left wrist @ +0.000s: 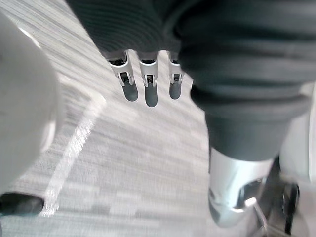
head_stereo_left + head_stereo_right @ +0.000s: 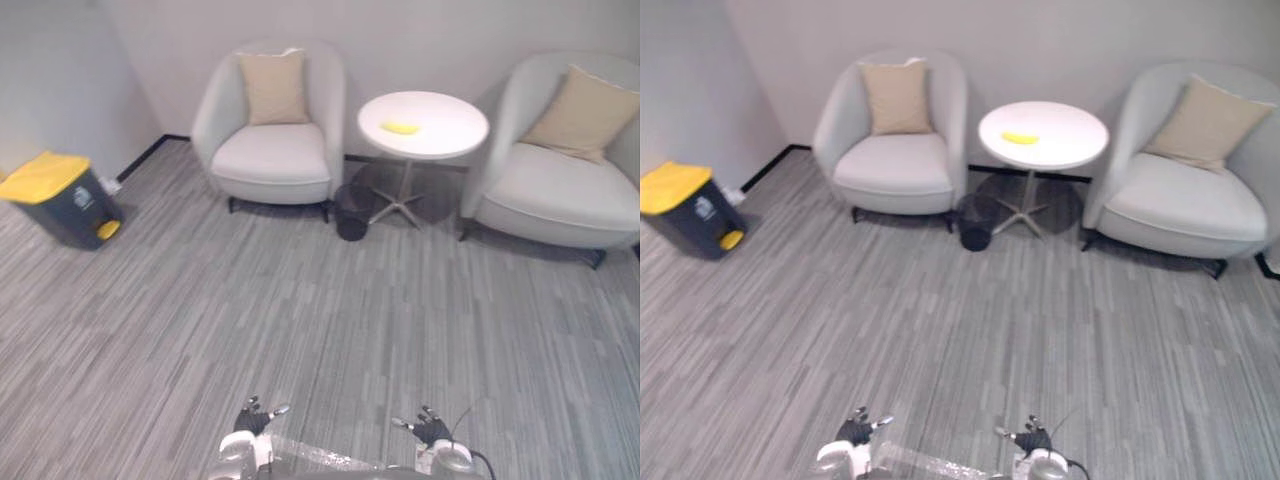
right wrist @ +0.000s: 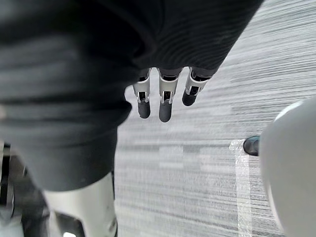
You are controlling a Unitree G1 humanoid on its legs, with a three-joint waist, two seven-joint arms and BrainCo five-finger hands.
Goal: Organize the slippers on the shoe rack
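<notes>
Grey striped carpet lies under left hand and right hand, both with fingers straight

stereo head pair down over shared carpet and round table; wrist cameras close along left hand, right hand

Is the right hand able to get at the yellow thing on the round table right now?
Probably not. The right hand hangs low and near; the yellow thing lies on the round table, far across the carpet. Nothing blocks the way, only distance.
</notes>
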